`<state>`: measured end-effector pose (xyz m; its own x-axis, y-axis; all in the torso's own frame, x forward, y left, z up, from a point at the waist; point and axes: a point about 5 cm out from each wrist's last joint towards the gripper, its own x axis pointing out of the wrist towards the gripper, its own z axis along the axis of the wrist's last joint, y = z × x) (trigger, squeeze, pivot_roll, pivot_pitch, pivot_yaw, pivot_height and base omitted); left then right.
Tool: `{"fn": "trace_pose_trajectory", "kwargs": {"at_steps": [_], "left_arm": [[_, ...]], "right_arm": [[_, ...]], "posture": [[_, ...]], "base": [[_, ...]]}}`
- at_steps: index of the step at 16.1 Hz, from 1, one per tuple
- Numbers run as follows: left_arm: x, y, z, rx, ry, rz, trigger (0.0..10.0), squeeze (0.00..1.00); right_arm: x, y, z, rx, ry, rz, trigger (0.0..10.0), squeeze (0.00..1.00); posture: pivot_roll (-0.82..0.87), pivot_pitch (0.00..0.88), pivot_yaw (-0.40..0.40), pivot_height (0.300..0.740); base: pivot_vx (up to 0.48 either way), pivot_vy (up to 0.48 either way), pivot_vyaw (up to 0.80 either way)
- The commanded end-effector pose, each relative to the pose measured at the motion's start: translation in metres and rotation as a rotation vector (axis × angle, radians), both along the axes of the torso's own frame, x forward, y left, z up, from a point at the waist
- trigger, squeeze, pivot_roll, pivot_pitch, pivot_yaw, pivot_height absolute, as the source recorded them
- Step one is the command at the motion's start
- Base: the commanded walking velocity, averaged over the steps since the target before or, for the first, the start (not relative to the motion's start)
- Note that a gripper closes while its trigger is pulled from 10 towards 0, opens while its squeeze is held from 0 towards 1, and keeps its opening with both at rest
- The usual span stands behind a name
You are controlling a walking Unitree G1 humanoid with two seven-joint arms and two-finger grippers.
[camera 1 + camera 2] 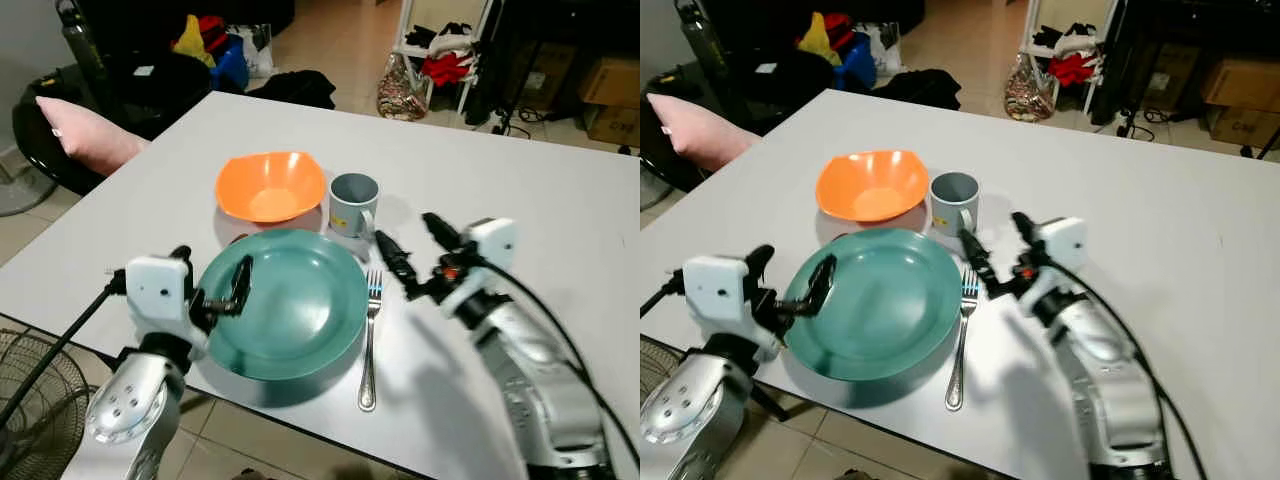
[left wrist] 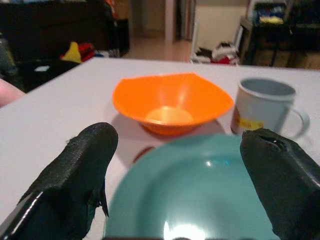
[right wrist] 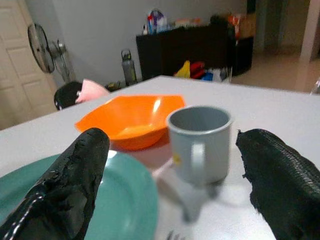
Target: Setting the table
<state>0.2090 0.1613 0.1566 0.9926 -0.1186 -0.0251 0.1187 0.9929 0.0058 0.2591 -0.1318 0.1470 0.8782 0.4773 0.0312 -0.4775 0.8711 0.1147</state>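
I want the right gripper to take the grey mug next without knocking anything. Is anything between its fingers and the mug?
Nothing visible does. The right gripper is open and hovers just short of the grey mug, which shows unobstructed between its fingers in the wrist view. The fork lies below and nearer; the orange bowl stands beside the mug.

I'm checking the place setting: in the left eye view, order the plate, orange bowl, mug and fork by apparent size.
1. Green plate
2. Orange bowl
3. Fork, long but thin
4. Grey mug
Fork versus mug is unsure.
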Motion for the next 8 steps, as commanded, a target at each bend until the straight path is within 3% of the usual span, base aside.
{"fn": "trace_pose_trajectory", "kwargs": {"at_steps": [1, 4, 8], "left_arm": [[0.0015, 0.0013, -0.0003, 0.017, -0.001, 0.019, 10.0, 0.0], [0.0014, 0.0018, -0.0002, 0.032, -0.009, 0.037, 10.0, 0.0], [0.0025, 0.0027, -0.0017, 0.042, -0.003, 0.033, 10.0, 0.0]], "right_arm": [[-0.0027, 0.0042, -0.003, -0.02, 0.029, -0.008, 10.0, 0.0], [-0.0043, 0.0024, -0.0068, -0.035, 0.089, -0.058, 10.0, 0.0], [-0.005, 0.0023, -0.0097, -0.076, 0.099, -0.083, 10.0, 0.0]], "posture": [[-0.1, 0.0, 0.035, 0.74], [-0.09, 0.0, 0.039, 0.74], [-0.09, 0.0, 0.05, 0.74]], "base": [[0.0, 0.0, 0.0], [-0.273, 0.0, 0.0], [0.0, 0.0, 0.0]]}}
